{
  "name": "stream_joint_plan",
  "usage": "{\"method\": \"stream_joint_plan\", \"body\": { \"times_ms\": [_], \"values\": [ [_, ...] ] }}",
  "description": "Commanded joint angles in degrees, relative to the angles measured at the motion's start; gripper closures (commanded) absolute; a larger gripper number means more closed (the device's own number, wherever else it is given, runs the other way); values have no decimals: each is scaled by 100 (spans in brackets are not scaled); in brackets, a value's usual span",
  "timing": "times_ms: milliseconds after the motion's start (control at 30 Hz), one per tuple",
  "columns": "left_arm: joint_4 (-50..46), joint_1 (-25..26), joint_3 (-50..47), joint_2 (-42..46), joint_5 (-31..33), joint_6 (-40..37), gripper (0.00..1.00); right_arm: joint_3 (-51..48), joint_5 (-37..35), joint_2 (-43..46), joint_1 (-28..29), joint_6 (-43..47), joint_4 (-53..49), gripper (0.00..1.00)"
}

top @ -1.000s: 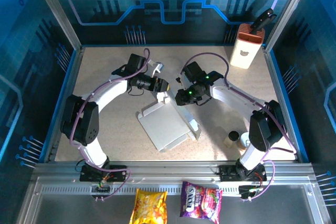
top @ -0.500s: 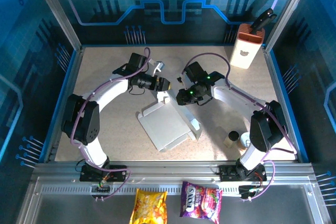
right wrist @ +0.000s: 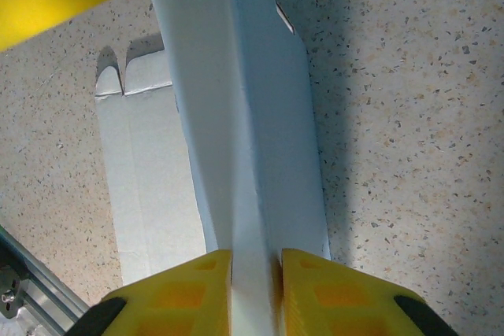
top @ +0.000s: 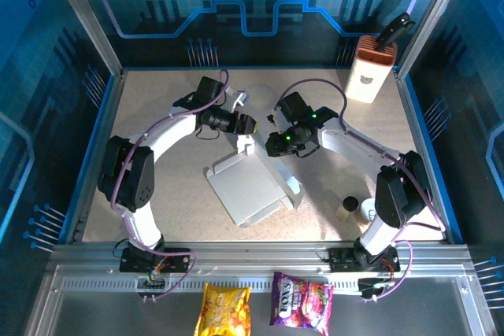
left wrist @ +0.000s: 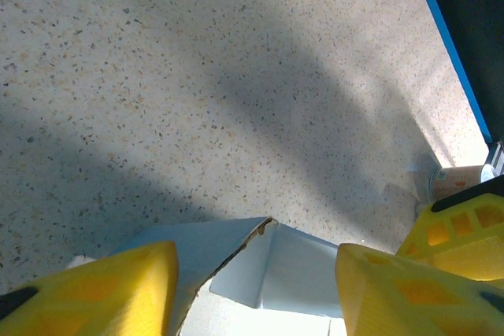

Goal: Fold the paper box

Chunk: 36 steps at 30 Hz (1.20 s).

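Speckled bench (top: 157, 186) holds the paper box (top: 248, 186) at its middle, right gripper (right wrist: 256, 265) clenched on a raised wall (right wrist: 236, 116), likely bracing it while the released left gripper (left wrist: 253, 269) straddles a far flap (left wrist: 224, 245).

Tabletop (top: 157, 108) evenly lit from above, blue cast on the surrounds. Broad soft shadow bands cross it beyond the left claw (left wrist: 256, 289); the paper box (left wrist: 299, 269) glares white between its blurred fingers (left wrist: 102, 289). Beyond the right claw (right wrist: 256, 273), a dark shadow, speckle sharp.
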<state>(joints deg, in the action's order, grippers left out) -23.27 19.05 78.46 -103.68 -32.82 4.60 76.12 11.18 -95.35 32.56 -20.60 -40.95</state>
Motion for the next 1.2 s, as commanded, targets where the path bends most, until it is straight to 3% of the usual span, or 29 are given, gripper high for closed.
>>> {"method": "stream_joint_plan", "body": {
  "times_ms": [0,667,867,1167],
  "values": [
    [-343,70,140,-39,-104,-5,47,-188,-205,-111,-74,-22,-187,78],
    [-128,178,-596,265,-77,157,60,-187,-107,-101,270,-106,-169,82],
    [296,171,-835,396,-104,333,50,-196,-81,-46,330,-163,-170,82],
    [1032,165,-876,277,-434,944,48,-201,-10,18,338,-251,-133,82]
  ]
}}
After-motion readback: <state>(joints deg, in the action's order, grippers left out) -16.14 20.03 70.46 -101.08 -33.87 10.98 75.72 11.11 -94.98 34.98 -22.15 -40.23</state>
